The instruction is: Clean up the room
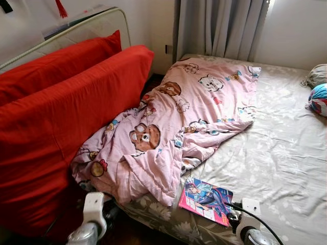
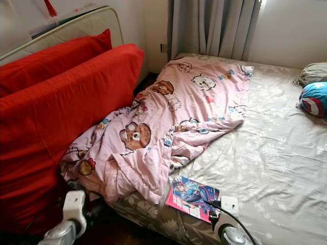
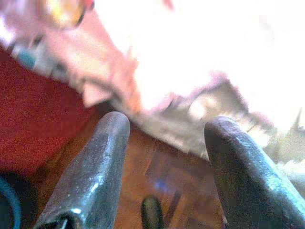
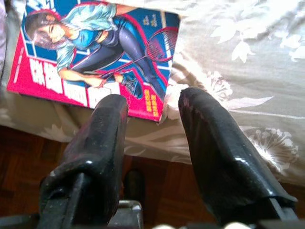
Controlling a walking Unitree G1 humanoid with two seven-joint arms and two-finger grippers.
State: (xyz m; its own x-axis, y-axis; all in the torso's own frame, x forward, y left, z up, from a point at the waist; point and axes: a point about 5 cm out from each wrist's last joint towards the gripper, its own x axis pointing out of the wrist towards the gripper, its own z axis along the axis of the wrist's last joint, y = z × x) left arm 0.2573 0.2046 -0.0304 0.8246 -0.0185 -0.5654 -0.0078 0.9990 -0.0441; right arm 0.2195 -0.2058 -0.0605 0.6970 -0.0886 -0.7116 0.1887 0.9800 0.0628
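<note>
Right now you're moving the left gripper toward the blanket; the magazine (image 4: 95, 57) lies at the lower centre of the head view on the bed's (image 1: 286, 153) near edge, beside the pink blanket (image 1: 179, 117). Your right gripper (image 4: 152, 124) hangs just short of its corner, fingers spread and empty. The left gripper (image 3: 167, 143) moves in open. Next, reach forward to the blanket.

Bed (image 1: 286, 153) ahead. Blanket (image 1: 179, 117) crumpled across its left half, running back toward the curtain (image 1: 219, 25). Two pillows (image 1: 56, 107) upright at left, against the blanket's edge. Magazine (image 1: 207, 200) on the near bed edge, just right of the blanket's corner. Ball (image 1: 318, 99) at far right on the bed.
</note>
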